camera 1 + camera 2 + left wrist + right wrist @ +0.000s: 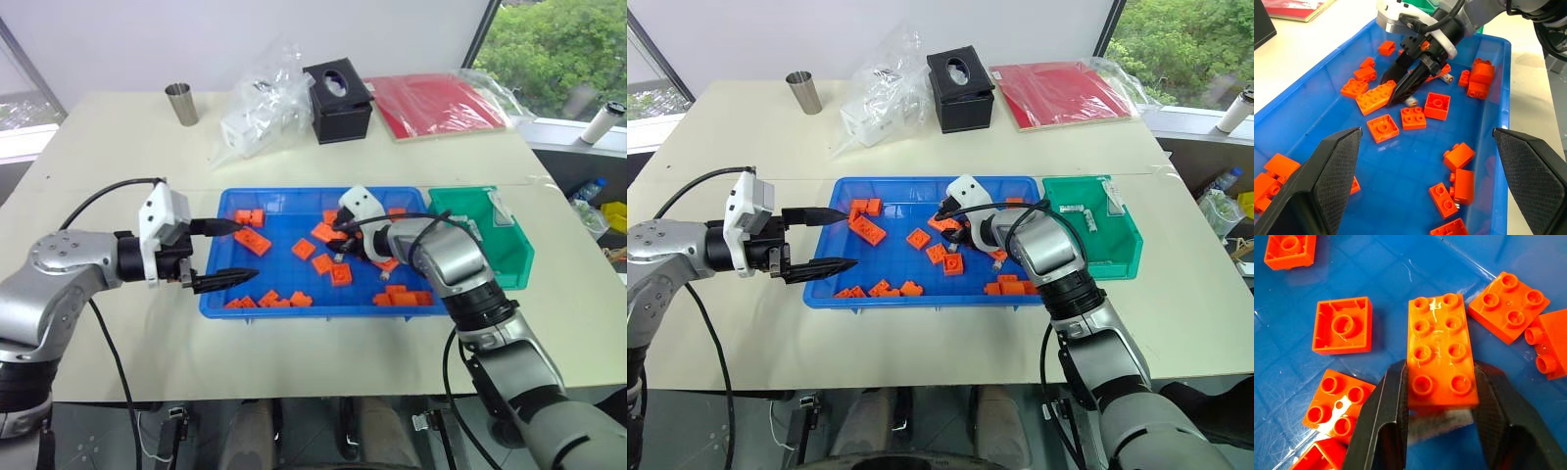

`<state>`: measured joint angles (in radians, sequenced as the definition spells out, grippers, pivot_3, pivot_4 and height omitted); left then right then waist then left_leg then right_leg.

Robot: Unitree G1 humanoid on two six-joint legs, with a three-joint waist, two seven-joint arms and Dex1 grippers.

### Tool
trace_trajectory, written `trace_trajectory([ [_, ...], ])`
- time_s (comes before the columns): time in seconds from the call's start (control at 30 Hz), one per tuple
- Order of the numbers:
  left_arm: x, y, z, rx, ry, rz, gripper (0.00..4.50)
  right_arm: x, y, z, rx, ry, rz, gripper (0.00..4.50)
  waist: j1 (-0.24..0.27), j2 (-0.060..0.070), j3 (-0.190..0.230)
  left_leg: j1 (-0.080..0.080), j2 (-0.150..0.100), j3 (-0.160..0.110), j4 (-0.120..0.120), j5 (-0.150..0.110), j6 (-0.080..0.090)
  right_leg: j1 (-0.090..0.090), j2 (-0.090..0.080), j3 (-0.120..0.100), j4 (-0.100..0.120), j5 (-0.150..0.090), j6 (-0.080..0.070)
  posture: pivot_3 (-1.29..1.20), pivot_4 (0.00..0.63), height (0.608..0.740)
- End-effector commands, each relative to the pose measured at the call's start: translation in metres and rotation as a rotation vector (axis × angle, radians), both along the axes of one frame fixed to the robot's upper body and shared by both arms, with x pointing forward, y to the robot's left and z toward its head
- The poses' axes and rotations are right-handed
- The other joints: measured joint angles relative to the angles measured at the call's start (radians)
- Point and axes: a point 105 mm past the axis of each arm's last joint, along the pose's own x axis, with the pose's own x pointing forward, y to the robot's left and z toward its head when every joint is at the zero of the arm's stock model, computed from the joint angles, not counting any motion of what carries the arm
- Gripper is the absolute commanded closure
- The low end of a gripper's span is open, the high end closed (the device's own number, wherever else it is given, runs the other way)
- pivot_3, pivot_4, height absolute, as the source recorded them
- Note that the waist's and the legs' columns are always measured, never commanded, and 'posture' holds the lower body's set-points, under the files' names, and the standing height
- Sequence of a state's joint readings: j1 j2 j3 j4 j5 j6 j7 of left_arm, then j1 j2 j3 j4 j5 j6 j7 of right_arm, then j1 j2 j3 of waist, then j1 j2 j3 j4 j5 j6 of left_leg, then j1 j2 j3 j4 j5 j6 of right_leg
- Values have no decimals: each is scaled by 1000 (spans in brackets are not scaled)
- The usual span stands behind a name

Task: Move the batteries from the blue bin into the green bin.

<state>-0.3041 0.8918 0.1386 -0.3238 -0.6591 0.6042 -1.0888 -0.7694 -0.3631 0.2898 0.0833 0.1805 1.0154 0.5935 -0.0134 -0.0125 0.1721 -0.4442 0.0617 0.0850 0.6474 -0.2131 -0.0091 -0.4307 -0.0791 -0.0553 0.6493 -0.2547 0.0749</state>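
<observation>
My left gripper (223,253) hangs spread wide at the left edge of the blue bin (211,294), holding nothing, and is well apart from any battery. My right gripper (340,253) is the nearer one: it is down in the middle of the bin among the orange bricks (252,241), pointing toward the bin's left end. The move turns on what sits at its tip. In my right wrist view a long orange brick (1439,350) lies lengthwise straight ahead of the gripper. Just under that brick's near end is a grey strip that I take for a battery (1411,101), lying crosswise to the gripper's line. From there I cannot tell whether I am pinching the battery, the brick, or nothing. My left wrist view shows what that one hides: the small silver cylinder lies on the blue floor right at my right gripper's tip, beside the bricks and not beneath them. It still leaves the grip unsettled. What looks like a second battery (384,275) lies nearer the bin's right end, close by my right forearm. Beyond the right edge stands the green bin (517,262), touching or just beside the blue one, with a few delivered batteries (1073,209) already in it. So the carry goes to my right.
</observation>
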Motion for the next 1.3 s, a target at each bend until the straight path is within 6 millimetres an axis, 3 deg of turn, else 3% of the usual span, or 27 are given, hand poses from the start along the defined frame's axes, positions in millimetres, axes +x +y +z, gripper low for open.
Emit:
trace_trajectory([
  [0.03,-1,-1,12,-6,-49,-20,0,-1,16,26,45,-95,65,3290,0,0,0,0,0,0,0,0,0,0,0,0,0,0,0,0,150,736],
  [0.17,-2,-6,12,-14,-48,-51,0,-10,59,47,115,-163,198,3290,-5,0,0,0,0,0,0,0,0,0,0,0,0,0,0,0,150,736],
  [0.27,-1,-10,12,-18,-50,-69,0,-17,85,52,153,-153,251,3290,-7,0,0,0,1,0,-1,0,0,-1,2,0,1,0,0,0,150,736],
  [0.33,0,-12,11,-22,-51,-78,0,-16,95,49,138,-157,259,2235,-3,0,0,0,1,0,-1,0,0,-1,2,0,1,0,0,0,150,736],
  [0.37,0,-14,11,-23,-52,-82,0,-14,96,48,112,-172,261,2038,1,0,0,0,1,0,-1,0,0,-1,2,0,1,0,0,0,150,736],
  [0.4,0,-15,10,-24,-53,-85,0,-13,96,48,88,-184,261,1490,5,0,0,0,1,-1,0,0,0,0,1,0,1,0,0,0,150,736],
  [0.47,1,-16,10,-25,-55,-88,0,-8,87,50,65,-197,243,532,6,0,0,0,0,-1,1,0,0,0,0,0,1,0,0,0,150,736],
  [0.6,2,-18,10,-32,-59,-99,0,-4,37,55,2,-211,172,532,10,-1,0,-1,-1,-1,2,0,0,1,-1,0,-1,0,0,0,150,736],
  [0.83,2,-19,8,-30,-57,-110,0,-11,-15,46,-131,-219,216,532,-7,0,0,1,0,0,-1,0,0,0,1,0,0,0,0,0,150,736],
  [1.03,6,-19,10,-29,-64,-114,0,-13,-22,35,-142,-184,254,532,-1,0,0,1,1,0,-1,0,0,0,2,0,0,0,0,0,150,736],
  [1.3,6,-18,14,-21,-77,-117,0,-21,-27,3,-189,-134,294,532,2,-1,0,0,0,0,0,0,0,0,1,0,0,0,0,0,150,736],
])
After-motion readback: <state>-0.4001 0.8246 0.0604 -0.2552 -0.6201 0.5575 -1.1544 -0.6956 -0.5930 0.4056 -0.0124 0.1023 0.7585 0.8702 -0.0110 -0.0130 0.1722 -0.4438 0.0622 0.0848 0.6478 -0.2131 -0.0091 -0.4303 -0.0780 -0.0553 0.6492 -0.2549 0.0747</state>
